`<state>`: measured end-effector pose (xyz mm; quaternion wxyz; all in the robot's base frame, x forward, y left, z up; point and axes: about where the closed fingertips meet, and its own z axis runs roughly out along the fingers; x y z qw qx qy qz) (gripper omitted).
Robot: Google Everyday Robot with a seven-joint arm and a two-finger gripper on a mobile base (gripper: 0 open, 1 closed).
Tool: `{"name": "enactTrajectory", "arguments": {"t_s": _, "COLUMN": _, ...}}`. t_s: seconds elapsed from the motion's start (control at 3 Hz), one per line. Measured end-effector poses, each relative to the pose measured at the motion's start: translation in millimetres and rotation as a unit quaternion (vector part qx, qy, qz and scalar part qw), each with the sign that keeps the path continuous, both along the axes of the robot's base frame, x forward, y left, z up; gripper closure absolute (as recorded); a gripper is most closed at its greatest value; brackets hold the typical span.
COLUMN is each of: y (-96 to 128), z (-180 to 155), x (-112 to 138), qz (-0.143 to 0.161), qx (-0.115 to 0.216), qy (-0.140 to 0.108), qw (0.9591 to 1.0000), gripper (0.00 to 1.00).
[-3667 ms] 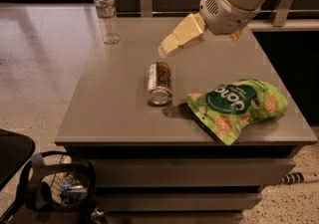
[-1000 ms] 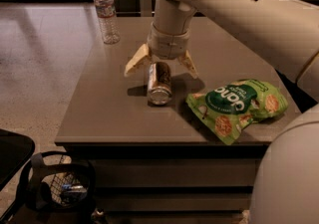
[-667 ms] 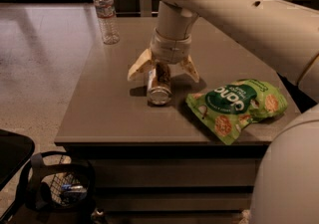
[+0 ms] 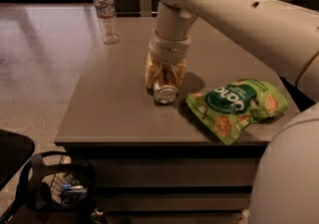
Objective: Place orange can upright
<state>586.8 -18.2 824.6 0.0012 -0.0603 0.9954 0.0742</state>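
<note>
Just left of the green snack bag (image 4: 237, 106), the gripper (image 4: 165, 79), splayed wide a moment ago, is now closing around the orange can (image 4: 165, 93), its brownish body lying sideways on the table (image 4: 114, 103), silver end toward the camera.

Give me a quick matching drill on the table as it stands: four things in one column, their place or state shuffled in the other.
Things
1. orange can
2. water bottle
3. green snack bag
4. pincer

Place or state
A. standing upright at the far left corner of the table
B. down at the can, mid-table, on the end of the arm
C. lying on its side, silver end toward the camera
D. lying flat near the front right edge

Pairs: 1-C, 2-A, 3-D, 4-B
</note>
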Motion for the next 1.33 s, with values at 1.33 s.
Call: {"name": "enactTrajectory", "arguments": {"t_s": 1.33, "y": -19, "z": 20, "x": 8, "qz": -0.007, "qx": 0.02, "qy": -0.069, "qw": 0.9974, "gripper": 1.0}}
